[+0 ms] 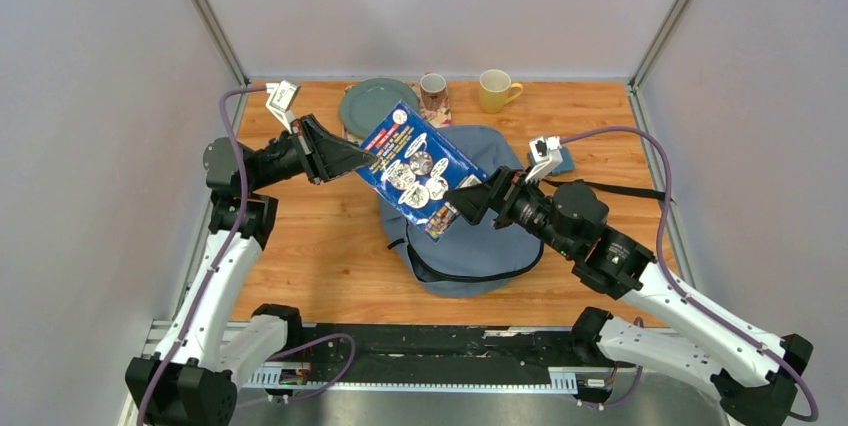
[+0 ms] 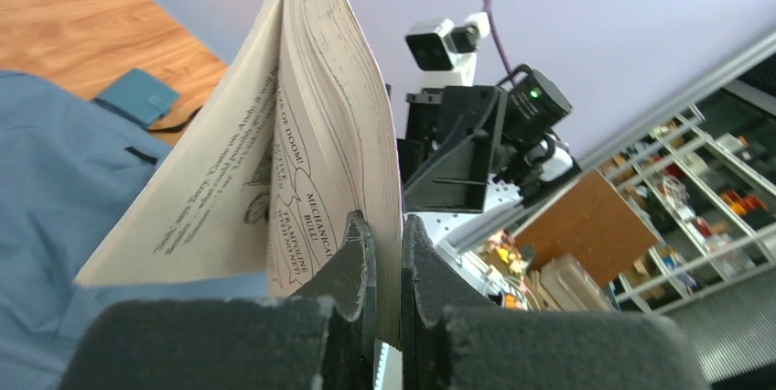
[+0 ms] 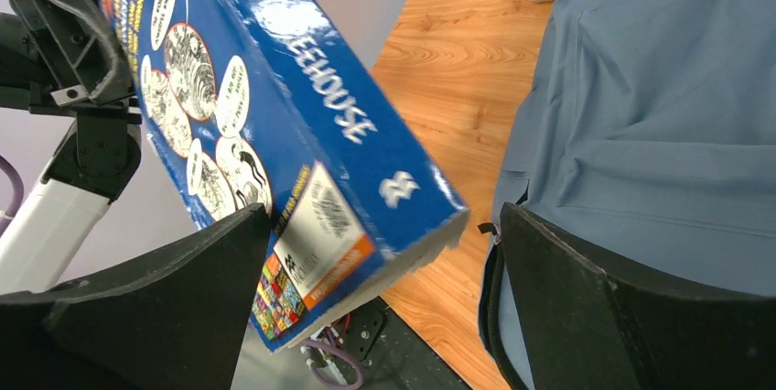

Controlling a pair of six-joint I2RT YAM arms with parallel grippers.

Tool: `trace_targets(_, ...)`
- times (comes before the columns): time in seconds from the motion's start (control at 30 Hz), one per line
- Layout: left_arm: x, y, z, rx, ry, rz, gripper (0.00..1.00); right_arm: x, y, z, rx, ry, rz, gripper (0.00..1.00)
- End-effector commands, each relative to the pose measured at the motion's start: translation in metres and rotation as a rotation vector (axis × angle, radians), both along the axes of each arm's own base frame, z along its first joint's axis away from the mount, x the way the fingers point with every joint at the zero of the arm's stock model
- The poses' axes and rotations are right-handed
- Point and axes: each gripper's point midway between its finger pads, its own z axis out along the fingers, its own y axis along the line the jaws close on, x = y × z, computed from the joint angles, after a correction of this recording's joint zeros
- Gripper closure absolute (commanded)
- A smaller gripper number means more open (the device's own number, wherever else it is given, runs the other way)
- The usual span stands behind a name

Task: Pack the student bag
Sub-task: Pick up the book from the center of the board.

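Pinching blue book (image 1: 418,168), left tool (image 2: 385,230), above student bag (image 1: 480,246)

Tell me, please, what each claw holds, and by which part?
Left claw pinches the blue book at one short end; right claw is open, holding nothing.

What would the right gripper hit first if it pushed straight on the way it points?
Likely the blue book: its lower corner sits between the open jaws of the right gripper, though depth is unclear.

One student bag (image 1: 480,251), one book (image 1: 418,166), two mugs (image 1: 433,92) (image 1: 495,91), one plate (image 1: 372,104), one teal case (image 1: 563,161).
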Motion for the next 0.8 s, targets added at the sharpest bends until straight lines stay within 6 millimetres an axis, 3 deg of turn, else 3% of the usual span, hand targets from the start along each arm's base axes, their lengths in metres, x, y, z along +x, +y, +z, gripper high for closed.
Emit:
trace_targets(0.0,-0.029,-0.009,0.043,-0.069,-0.18,-0.088,1.0,0.005,-0.011,0.009,-0.04,-0.084,-0.036,0.0)
trace_targets(0.1,-0.038,-0.014,0.046,-0.077,-0.196,-0.135,1.0,0.001,-0.022,0.012,-0.052,-0.138,-0.045,0.0)
trace_targets(0.17,-0.043,-0.016,0.047,-0.082,-0.206,-0.158,1.0,-0.007,-0.024,0.024,-0.029,-0.192,-0.012,0.0)
trace_targets(0.4,-0.053,-0.031,0.05,-0.114,-0.227,-0.237,1.0,-0.042,-0.002,0.044,0.025,-0.264,0.223,0.01)
trace_targets(0.47,-0.052,-0.033,0.048,-0.117,-0.218,-0.244,1.0,-0.045,0.001,0.045,0.04,-0.255,0.247,0.05)
trace_targets(0.57,-0.049,-0.036,0.045,-0.123,-0.21,-0.242,1.0,-0.053,0.005,0.042,0.05,-0.234,0.291,0.28)
trace_targets(0.6,-0.049,-0.036,0.045,-0.124,-0.211,-0.239,1.0,-0.053,0.004,0.042,0.052,-0.231,0.291,0.45)
trace_targets(0.67,-0.046,-0.036,0.041,-0.116,-0.208,-0.235,1.0,-0.055,-0.001,0.04,0.057,-0.226,0.279,0.65)
trace_targets(0.7,-0.04,-0.038,0.034,-0.088,-0.199,-0.213,1.0,-0.053,-0.004,0.04,0.059,-0.226,0.258,0.89)
trace_targets(0.73,-0.032,-0.039,0.03,-0.057,-0.192,-0.182,0.95,-0.054,-0.01,0.044,0.066,-0.234,0.236,1.0)
trace_targets(0.77,-0.015,-0.04,0.025,-0.025,-0.168,-0.102,0.63,-0.052,-0.015,0.036,0.038,-0.206,0.21,1.0)
